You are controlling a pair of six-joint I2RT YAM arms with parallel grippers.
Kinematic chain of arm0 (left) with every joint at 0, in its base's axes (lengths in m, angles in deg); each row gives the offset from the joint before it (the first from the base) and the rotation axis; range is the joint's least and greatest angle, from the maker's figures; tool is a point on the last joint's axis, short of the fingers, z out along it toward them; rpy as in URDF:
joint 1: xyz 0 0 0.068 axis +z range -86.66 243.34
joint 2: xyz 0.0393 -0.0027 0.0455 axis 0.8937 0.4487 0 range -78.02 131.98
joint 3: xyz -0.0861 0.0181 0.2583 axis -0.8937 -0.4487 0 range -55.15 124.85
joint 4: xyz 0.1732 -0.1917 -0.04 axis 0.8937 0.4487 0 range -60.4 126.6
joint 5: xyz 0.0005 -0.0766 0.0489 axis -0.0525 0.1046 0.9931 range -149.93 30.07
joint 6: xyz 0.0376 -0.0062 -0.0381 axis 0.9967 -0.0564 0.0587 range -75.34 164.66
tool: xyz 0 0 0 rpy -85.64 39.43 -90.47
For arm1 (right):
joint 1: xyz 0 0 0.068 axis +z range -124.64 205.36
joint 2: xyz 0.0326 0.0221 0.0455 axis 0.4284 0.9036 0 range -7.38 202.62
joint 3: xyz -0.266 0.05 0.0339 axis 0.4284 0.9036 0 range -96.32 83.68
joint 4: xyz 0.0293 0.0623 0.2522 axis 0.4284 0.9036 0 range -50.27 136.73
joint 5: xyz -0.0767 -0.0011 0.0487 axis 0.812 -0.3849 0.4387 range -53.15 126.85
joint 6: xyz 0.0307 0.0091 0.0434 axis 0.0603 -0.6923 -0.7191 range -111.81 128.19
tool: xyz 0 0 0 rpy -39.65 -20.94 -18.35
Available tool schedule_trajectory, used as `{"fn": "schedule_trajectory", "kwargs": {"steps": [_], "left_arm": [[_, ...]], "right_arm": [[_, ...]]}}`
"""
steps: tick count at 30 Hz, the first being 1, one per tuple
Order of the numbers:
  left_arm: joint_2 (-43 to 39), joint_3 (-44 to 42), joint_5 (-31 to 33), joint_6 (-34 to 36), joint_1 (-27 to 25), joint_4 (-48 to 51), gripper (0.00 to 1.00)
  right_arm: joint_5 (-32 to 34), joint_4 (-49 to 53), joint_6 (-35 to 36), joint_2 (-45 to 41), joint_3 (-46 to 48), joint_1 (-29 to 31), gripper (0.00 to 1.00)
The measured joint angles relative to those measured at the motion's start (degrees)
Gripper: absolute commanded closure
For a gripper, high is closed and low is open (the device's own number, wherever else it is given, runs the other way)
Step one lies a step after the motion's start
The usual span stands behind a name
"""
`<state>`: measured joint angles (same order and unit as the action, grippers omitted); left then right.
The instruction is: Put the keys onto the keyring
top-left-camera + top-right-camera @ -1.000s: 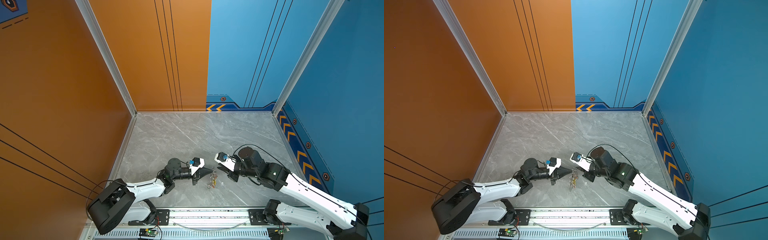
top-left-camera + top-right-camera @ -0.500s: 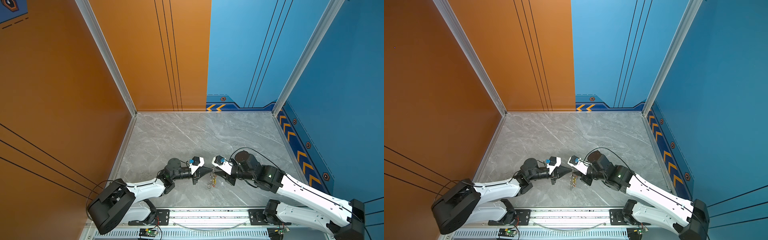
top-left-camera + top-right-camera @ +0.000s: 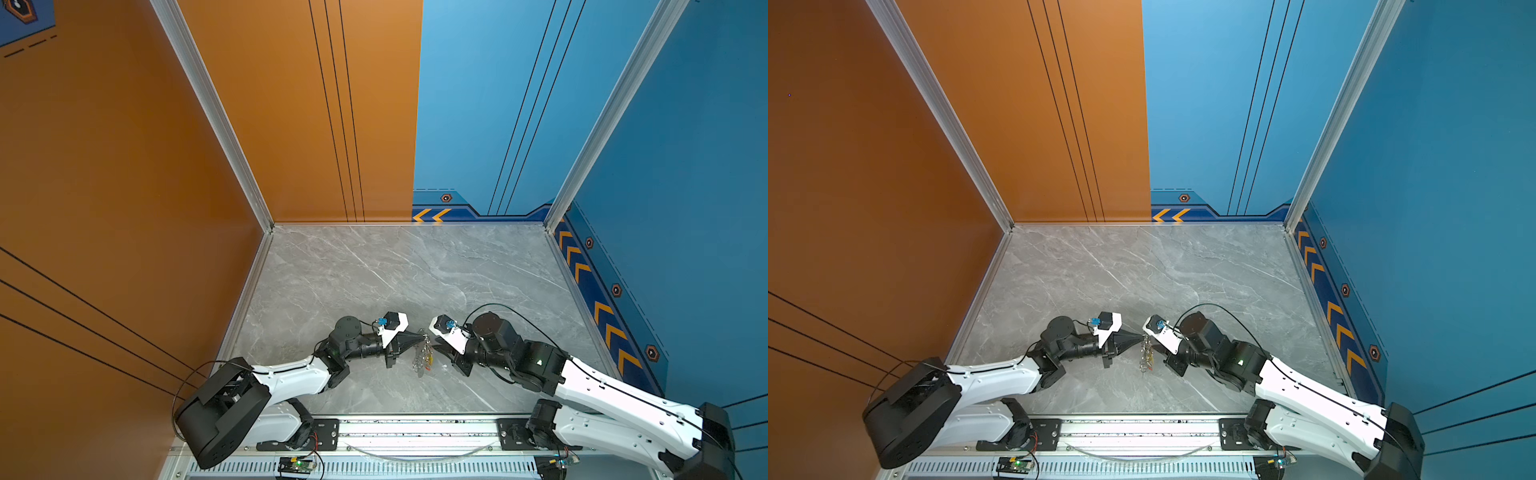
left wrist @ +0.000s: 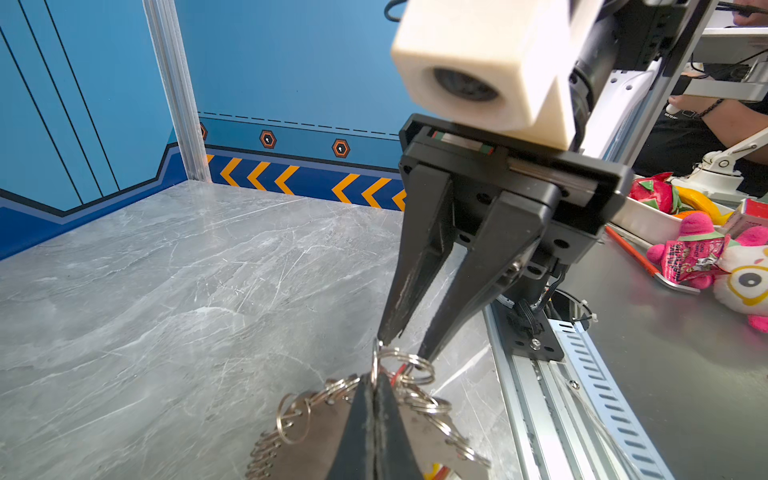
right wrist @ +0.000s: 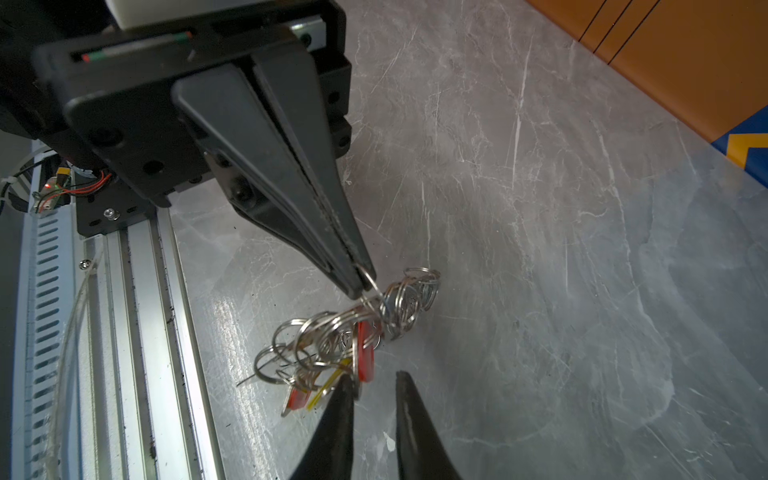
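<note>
My left pincer [image 5: 360, 284] is clenched on a ring [image 5: 376, 289]; in a top view the keys [image 3: 428, 360] bunch at its six o'clock; right pincer [image 5: 374, 382] parted, empty; I'd nip one key head, slowly.

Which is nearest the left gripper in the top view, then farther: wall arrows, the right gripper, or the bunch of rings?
1. bunch of rings, pinched by the left gripper.
2. right gripper, just across the bunch.
3. wall arrows, far back.
</note>
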<state>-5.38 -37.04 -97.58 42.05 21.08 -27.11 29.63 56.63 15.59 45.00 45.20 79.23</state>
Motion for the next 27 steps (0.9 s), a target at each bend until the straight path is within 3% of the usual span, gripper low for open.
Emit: {"fn": "schedule_trajectory", "kwargs": {"steps": [11, 21, 27], "left_arm": [[0.0, 0.0, -0.02, 0.0, -0.02, 0.0, 1.0], [0.0, 0.0, -0.02, 0.0, -0.02, -0.02, 1.0], [0.0, -0.02, 0.0, -0.02, -0.02, 0.0, 1.0]], "right_arm": [[-0.46, -1.6, 0.04, 2.45, 0.0, -0.02, 0.77], [-0.22, -1.51, 0.66, 4.31, -0.09, 0.22, 0.97], [1.84, -0.85, 1.38, 5.75, -0.7, 2.56, 1.0]]}}
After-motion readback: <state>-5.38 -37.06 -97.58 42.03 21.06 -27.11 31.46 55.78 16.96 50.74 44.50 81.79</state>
